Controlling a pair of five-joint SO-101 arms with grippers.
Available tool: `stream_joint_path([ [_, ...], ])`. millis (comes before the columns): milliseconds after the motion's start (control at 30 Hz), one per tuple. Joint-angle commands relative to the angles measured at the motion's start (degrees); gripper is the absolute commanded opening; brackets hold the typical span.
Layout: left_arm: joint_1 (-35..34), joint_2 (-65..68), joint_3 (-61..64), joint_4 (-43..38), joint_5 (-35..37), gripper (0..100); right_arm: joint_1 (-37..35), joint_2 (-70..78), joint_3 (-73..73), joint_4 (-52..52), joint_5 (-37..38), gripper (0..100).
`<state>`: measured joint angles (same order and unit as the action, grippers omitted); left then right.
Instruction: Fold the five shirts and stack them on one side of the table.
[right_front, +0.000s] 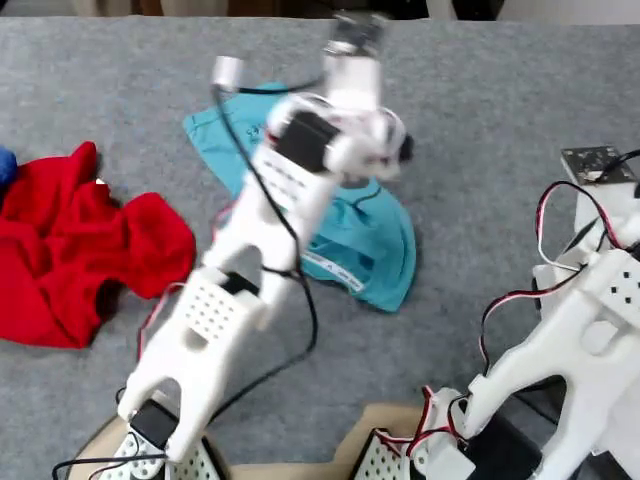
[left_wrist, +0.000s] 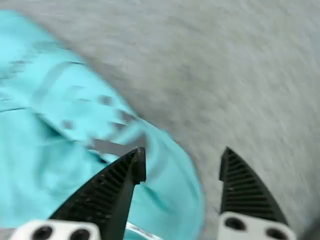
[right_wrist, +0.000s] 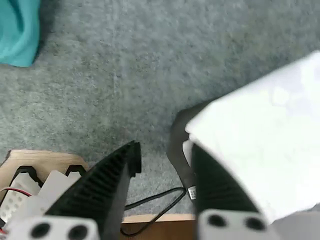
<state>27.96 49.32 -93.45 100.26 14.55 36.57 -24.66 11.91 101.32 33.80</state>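
A teal shirt (right_front: 365, 240) lies crumpled in the middle of the grey table, partly under my left arm (right_front: 290, 180), which stretches out over it. In the left wrist view my left gripper (left_wrist: 182, 160) hangs open above the rounded edge of the teal shirt (left_wrist: 60, 135), with nothing between its fingers. A red shirt (right_front: 80, 250) lies bunched at the left side of the table. My right arm (right_front: 590, 330) stays folded at the front right. Its gripper (right_wrist: 162, 165) is open and empty over bare table, far from the teal shirt's corner (right_wrist: 17, 30).
A scrap of blue cloth (right_front: 5, 165) shows at the left edge beside the red shirt. The wooden base board (right_front: 390, 425) with cables sits at the front edge. A black box (right_front: 597, 165) stands at the right. The grey table cover (right_front: 500, 90) stretches bare to the far right.
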Motion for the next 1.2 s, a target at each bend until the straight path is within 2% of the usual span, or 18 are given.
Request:
stream_joint_path([
  [0,-9.49,-5.76,-2.11,0.53,-0.26,27,-7.43,-1.89,-0.4,0.7,0.35,35.0],
  [133,-19.87,-5.49,-2.02,0.53,-0.7,27,-20.44,-1.8,-0.31,-2.55,-3.52,34.9],
  [200,-22.86,-3.12,-0.18,0.53,-0.7,27,-26.51,-0.57,-0.4,-5.36,-6.24,35.0],
  [367,-21.8,4.09,5.36,0.53,-0.26,27,-36.7,11.74,-1.8,-11.78,-12.31,35.0],
  [533,-16.7,11.91,6.15,0.44,-0.26,19,-39.78,27.74,-13.05,-12.22,-13.45,35.0],
  [633,-16.18,15.43,5.27,0.44,-1.41,8,-41.54,36.26,-21.41,-12.22,-13.01,35.0],
  [700,-16.18,17.36,5.54,0.44,-6.86,1,-42.51,41.8,-26.07,-12.22,-13.1,35.0],
  [767,-16.44,19.12,6.68,0.53,-11.16,2,-43.12,47.78,-29.76,-12.31,-13.36,34.9],
  [833,-16.88,20.26,8.35,0.53,-12.22,2,-43.3,53.76,-33.27,-12.48,-13.45,33.7],
  [900,-17.58,20.62,10.55,0.62,-12.84,2,-43.3,59.3,-37.23,-12.48,-13.45,26.8],
  [1033,-18.46,20.62,15.12,0.62,-12.92,2,-43.3,68.09,-46.81,-12.04,-13.54,0.0],
  [1100,-19.08,20.53,16.62,0.62,-12.92,2,-43.3,70.81,-52.62,-10.02,-13.54,2.8],
  [1167,-19.43,19.65,18.64,0.7,-12.92,2,-43.12,72.4,-59.56,-8.0,-13.54,0.5],
])
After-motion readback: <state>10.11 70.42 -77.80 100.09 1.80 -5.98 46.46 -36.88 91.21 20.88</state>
